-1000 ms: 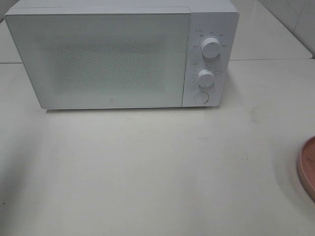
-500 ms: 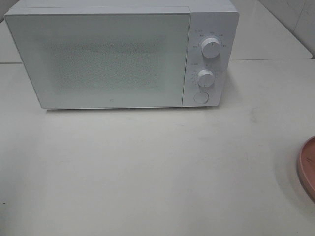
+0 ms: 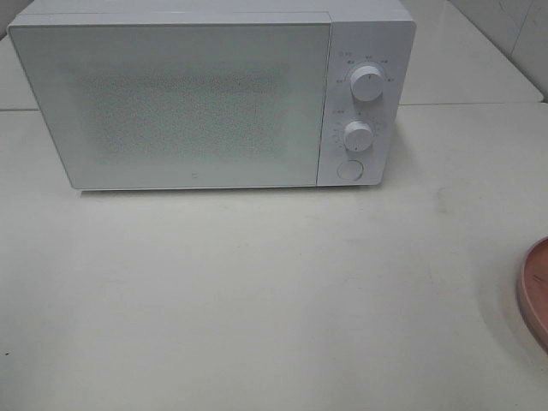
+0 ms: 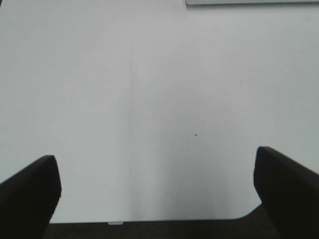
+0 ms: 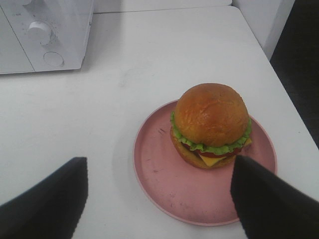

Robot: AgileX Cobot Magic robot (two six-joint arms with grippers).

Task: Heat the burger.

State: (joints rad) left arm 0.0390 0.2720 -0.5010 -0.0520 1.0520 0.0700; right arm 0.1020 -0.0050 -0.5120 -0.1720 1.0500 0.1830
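- The burger [image 5: 211, 125] sits on a pink plate [image 5: 164, 174], a little off the plate's middle, toward the side farther from the right wrist camera; its shiny brown bun is on top, with green lettuce, a red layer and a yellow cheese corner showing under it.
- Left gripper [image 4: 158, 191]: both dark fingers stand wide apart with nothing between them, over bare white tabletop [image 4: 149, 99]. The burger does not show in this wrist view.
- Only a sliver of the microwave's lower edge shows at the far side of the left wrist view.
- The microwave [image 3: 197, 103] stands at the back of the tabletop in the high view, door closed, with two round knobs and a round button on its right-hand panel.
- Upper knob [image 3: 366, 84] sits above the lower knob [image 3: 358, 135], and the button [image 3: 348, 169] is just under them.
- The plate shows in the high view only as a pink rim cut off by the right edge, well apart from the microwave; the burger itself is out of that view.
- Right gripper [image 5: 158, 196]: open, its fingers spread wide and empty, on the near side of the plate. One finger lies over bare tabletop beside the plate, the other overlaps the plate's rim in the picture.
- The burger lies just ahead of the right gripper, nearer the finger that overlaps the plate, not between the fingers and not touched by either.
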